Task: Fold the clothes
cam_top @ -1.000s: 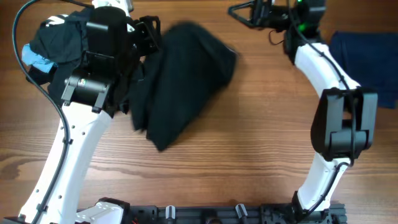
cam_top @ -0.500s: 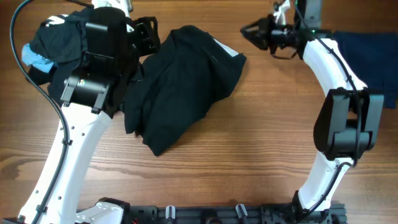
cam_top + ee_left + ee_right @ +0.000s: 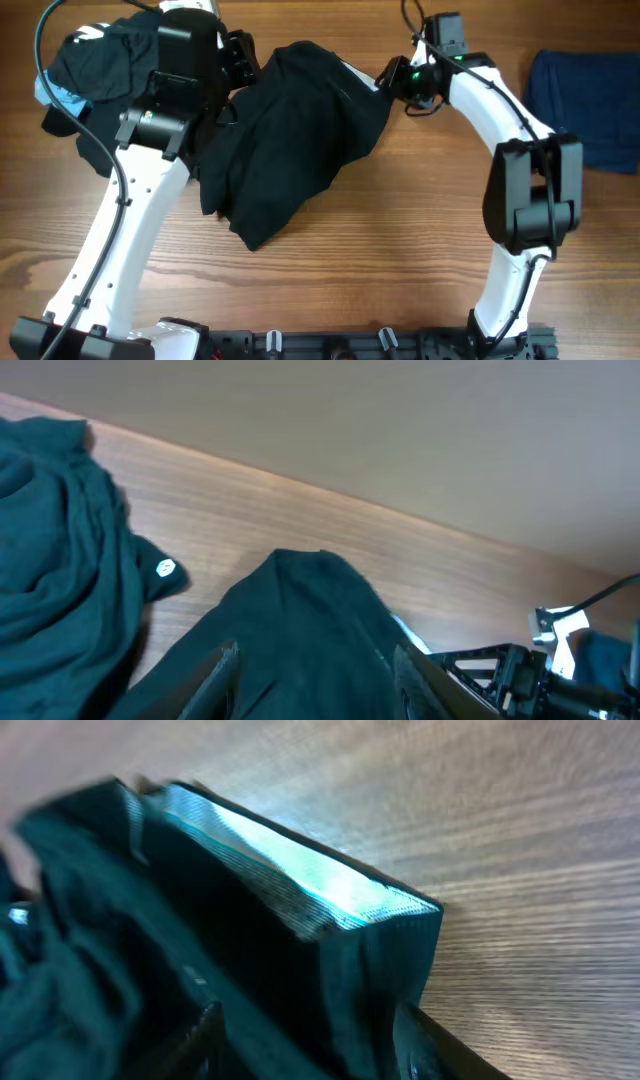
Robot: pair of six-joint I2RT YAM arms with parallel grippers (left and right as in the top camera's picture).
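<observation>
Two changes are being noted against a second ago. The right fingers [image 3: 310, 1040], closed then and hanging well beyond the black shorts [image 3: 290, 130], are now half open and being closed astride the shorts' corner, with the whitish waistband [image 3: 300, 870] lying just ahead of them. The shorts, smeared in motion then, are now lying spread on the worktop [image 3: 420, 240] between the two sets of fingers.

The left fingers [image 3: 315, 670] are being held half apart, with nothing being gripped between them. To their left a pile of dark clothes [image 3: 95, 50] is being left heaped, with a light-blue piece [image 3: 48, 92] at its outer edge. Well to the right of the right fingers, a navy garment [image 3: 585, 100] is being cut off by the frame edge.

Whether the right fingers are touching the cloth cannot be told, though their tips are being shown at the bottom of the wrist view. From overhead, the left fingers are being largely hidden by their own arm.
</observation>
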